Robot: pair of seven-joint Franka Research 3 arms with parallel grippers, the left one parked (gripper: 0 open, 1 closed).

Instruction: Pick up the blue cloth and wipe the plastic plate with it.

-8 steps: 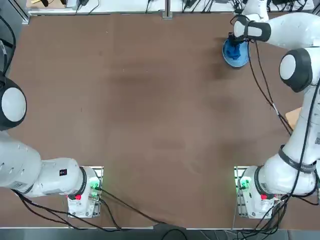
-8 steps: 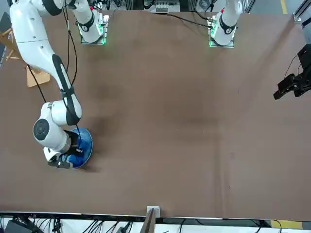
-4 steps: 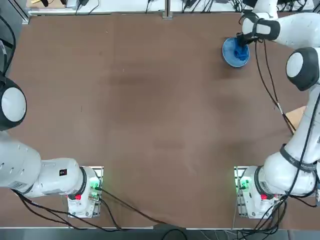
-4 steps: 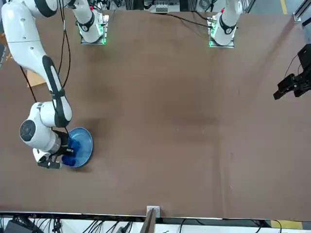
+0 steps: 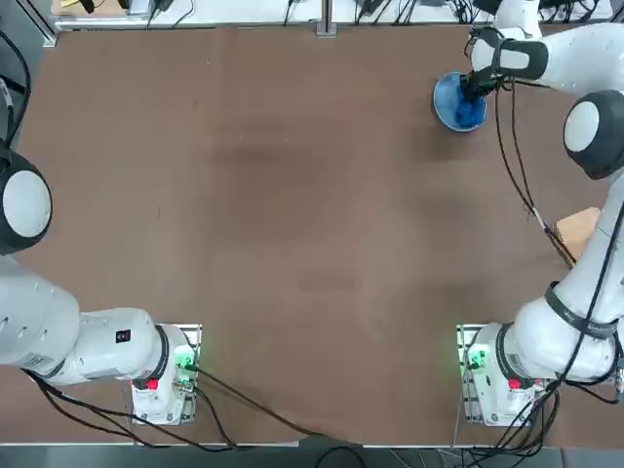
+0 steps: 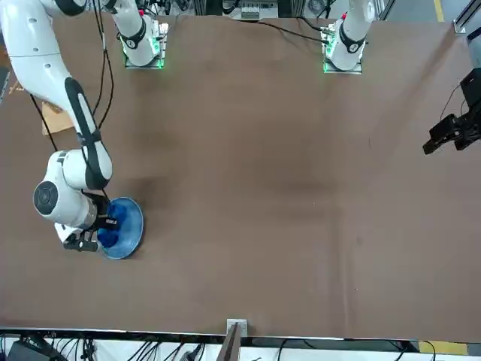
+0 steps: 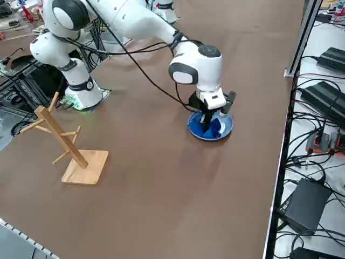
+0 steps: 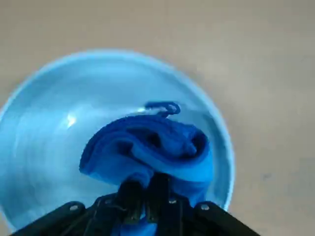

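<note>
Over the far right corner of the brown surface (image 5: 292,214), seen from overhead, my right pincer (image 5: 471,94) points down onto the small round sky-blue plastic plate (image 5: 446,101), and the deep royal-blue fabric cloth (image 5: 469,111) is bunched under it on the plate's right half. A second ago my wrist covered only the plate's far edge; now it sits further right and slightly back from the surface's far edge, so the plate's left part lies bare. The plate itself has not shifted.

Across the surface, the front camera shows my pincer (image 6: 96,233) at the plate's (image 6: 128,226) left side with the cloth (image 6: 107,235) gathered beneath it; earlier the wrist stood nearer the plate's middle.

At my right side, the raised camera shows the pincer (image 7: 209,116) upright above the plate (image 7: 225,129), the cloth (image 7: 211,128) hanging from it down onto the plate's floor. A wooden peg stand (image 7: 67,145) sits well apart, nearer my base.

Close at the wrist, my fingers (image 8: 129,192) are pressed together, pinching a fold of the cloth (image 8: 152,147), whose crumpled bulk rests inside the plate (image 8: 44,123).
</note>
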